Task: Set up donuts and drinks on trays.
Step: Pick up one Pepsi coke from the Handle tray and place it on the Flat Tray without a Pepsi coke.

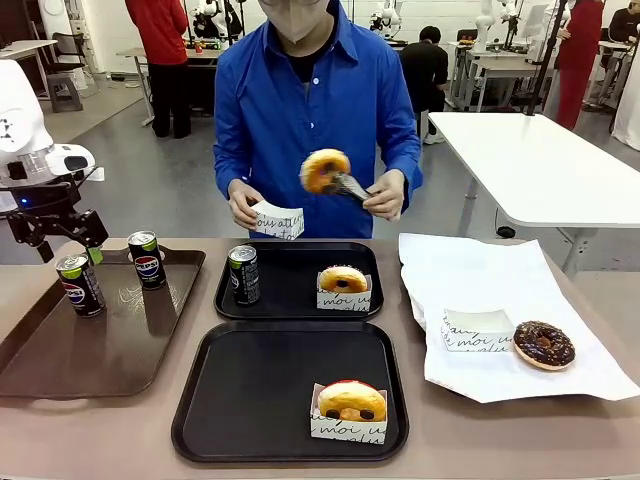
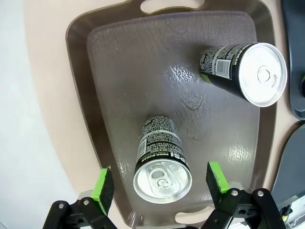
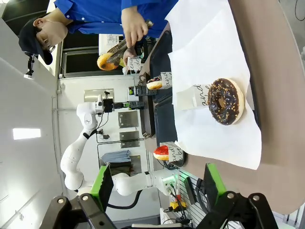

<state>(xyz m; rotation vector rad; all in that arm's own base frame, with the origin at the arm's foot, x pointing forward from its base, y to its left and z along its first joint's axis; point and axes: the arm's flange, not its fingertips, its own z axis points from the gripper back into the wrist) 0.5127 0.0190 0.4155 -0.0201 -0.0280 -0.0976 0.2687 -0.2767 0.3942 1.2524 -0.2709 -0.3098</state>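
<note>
My left gripper (image 1: 70, 248) hangs open just above a Pepsi can (image 1: 80, 286) on the brown tray; in the left wrist view the can (image 2: 162, 164) stands between and below the open fingers (image 2: 103, 185). A second Pepsi can (image 1: 147, 260) (image 2: 245, 71) stands beside it. The far black tray (image 1: 290, 262) holds a green-band can (image 1: 243, 274) and a boxed donut (image 1: 343, 284). The near black tray (image 1: 255, 390) holds a boxed red-iced donut (image 1: 350, 406). My right gripper (image 3: 158, 187) is open and holds nothing, well back from a chocolate donut (image 3: 226, 101) (image 1: 543, 345).
The person holds a glazed donut (image 1: 325, 170) in tongs above a small white box (image 1: 278, 220) in the other hand. An empty box (image 1: 476, 330) lies on white paper (image 1: 480, 275) at the right. The brown tray (image 1: 120, 340) sits at the left edge.
</note>
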